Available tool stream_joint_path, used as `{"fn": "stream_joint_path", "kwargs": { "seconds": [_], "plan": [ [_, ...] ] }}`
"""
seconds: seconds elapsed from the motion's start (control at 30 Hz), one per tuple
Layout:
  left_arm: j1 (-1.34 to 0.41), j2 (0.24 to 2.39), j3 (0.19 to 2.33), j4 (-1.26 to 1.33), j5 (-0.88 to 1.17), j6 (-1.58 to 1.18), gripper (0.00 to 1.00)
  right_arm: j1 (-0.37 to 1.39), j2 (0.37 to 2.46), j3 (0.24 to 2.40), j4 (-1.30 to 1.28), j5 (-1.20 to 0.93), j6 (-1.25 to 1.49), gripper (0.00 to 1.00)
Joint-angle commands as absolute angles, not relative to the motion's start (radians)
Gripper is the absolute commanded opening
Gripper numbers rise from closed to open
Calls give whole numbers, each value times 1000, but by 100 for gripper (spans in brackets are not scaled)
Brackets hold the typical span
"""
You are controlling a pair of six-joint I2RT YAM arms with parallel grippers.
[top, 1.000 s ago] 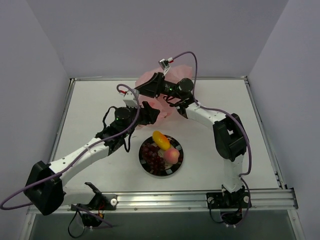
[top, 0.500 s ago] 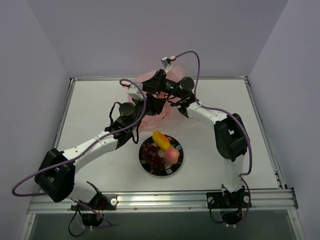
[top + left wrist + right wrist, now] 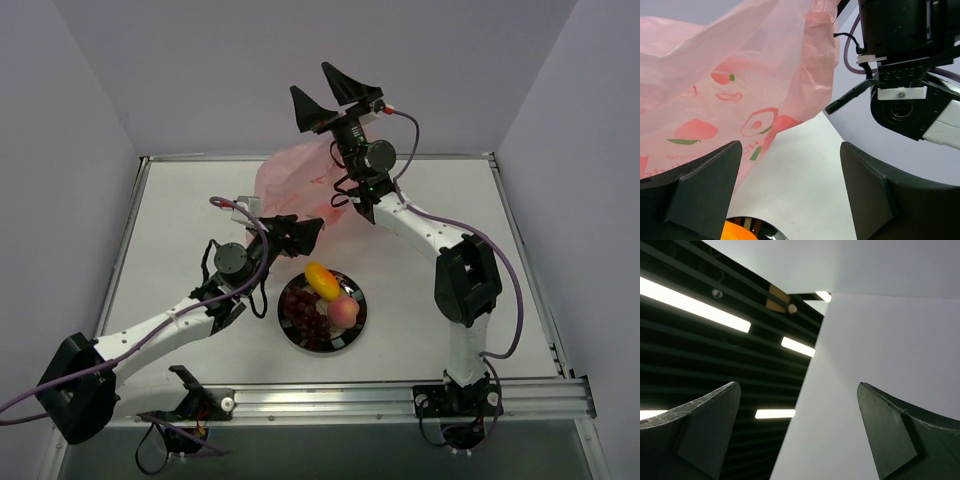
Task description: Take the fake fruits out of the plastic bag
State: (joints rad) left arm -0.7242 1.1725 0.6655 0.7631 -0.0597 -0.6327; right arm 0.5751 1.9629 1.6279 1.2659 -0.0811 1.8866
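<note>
since a second ago the right arm is lifting with the plastic bag point(image 3: 290, 178) still hanging on it. the right end effector point(image 3: 310, 82) is now pointing up toward the ceiling above the far edge of the desk point(image 3: 180, 220), its fingers standing wide apart and gripping nothing. the left arm is drawing back toward the near left as well, and the left end effector point(image 3: 305, 228) is sitting just beside the near side of the bag. in its wrist view the fingers point(image 3: 700, 190) are spread with desk, part of the bag and the dish with the mango showing between them, so it is holding nothing, and the pink film is hanging just beyond them. the bag is hanging puffed and loose from the right arm over the far middle of the desk, though nothing is pinching it now. the fake fruits point(image 3: 325, 298) are lying together in the round dish point(image 3: 352, 335) nearer the arms, outside the bag: the mango point(image 3: 321, 279) on the far side, the peach point(image 3: 343, 311) to the right, the grape bunch point(image 3: 304, 308) to the left. judging by that, the left arm is backing away and the right arm is lifting the bag because the emptying is looking finished. the pictures are not showing whether anything is hiding inside the bag.
</note>
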Motion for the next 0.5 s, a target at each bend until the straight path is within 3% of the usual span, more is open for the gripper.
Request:
{"fn": "stream_joint_path", "kwargs": {
  "seconds": [0.0, 0.47],
  "plan": [
    [-738, 1097, 675, 781, -112, -627, 77, 571, 1887, 1669, 1488, 60, 2013, 98],
    [-727, 1342, 931, 790, -12, -569, 81, 577, 1882, 1651, 1503, 6, 2036, 98]
  ]
}}
